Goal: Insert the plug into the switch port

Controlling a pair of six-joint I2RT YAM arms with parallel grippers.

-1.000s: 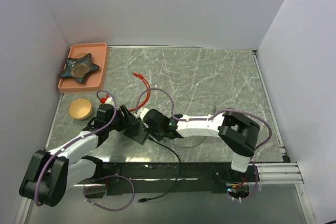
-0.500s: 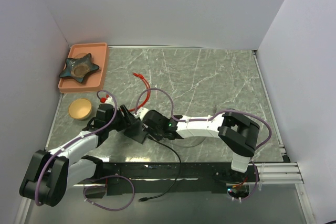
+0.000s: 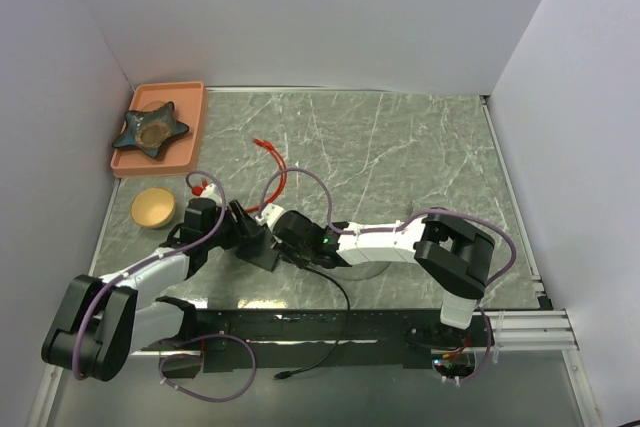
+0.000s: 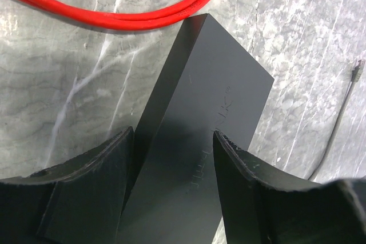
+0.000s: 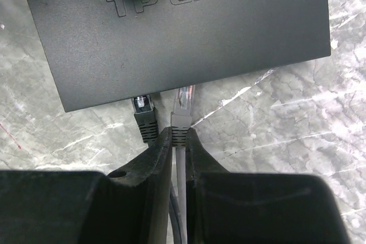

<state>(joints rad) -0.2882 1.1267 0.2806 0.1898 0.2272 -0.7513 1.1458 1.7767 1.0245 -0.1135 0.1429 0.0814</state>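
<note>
Top view, lower left of centre: both arms meet low over the grey marbled bench [image 3: 420, 147].

Left hand [image 4: 171, 158]: jaws about half spread, one finger at a long side of the switch box [image 4: 211, 90], the other over its top. The matte-black box lies flat, running toward the upper right of the left wrist frame.

Right hand [image 5: 176, 141]: jaws nearly closed, pinching the grey plug [image 5: 182, 112] at its rear boot, lower centre of the right wrist frame. The plug's clear tip reaches the box's near edge, just right of a black plug [image 5: 146, 117] already seated there. Switch port: on that edge face, under the lip and hidden. Cannot tell whether the tip has entered.

Red cable [image 4: 114, 18] loops on the bench beyond the box's far corner, upper left of the left wrist frame, close to the box.

Top view, upper left: orange tray [image 3: 196, 132] carrying a dark star-shaped dish [image 3: 150, 129]. Round tan disc [image 3: 152, 207] just below the tray.
</note>
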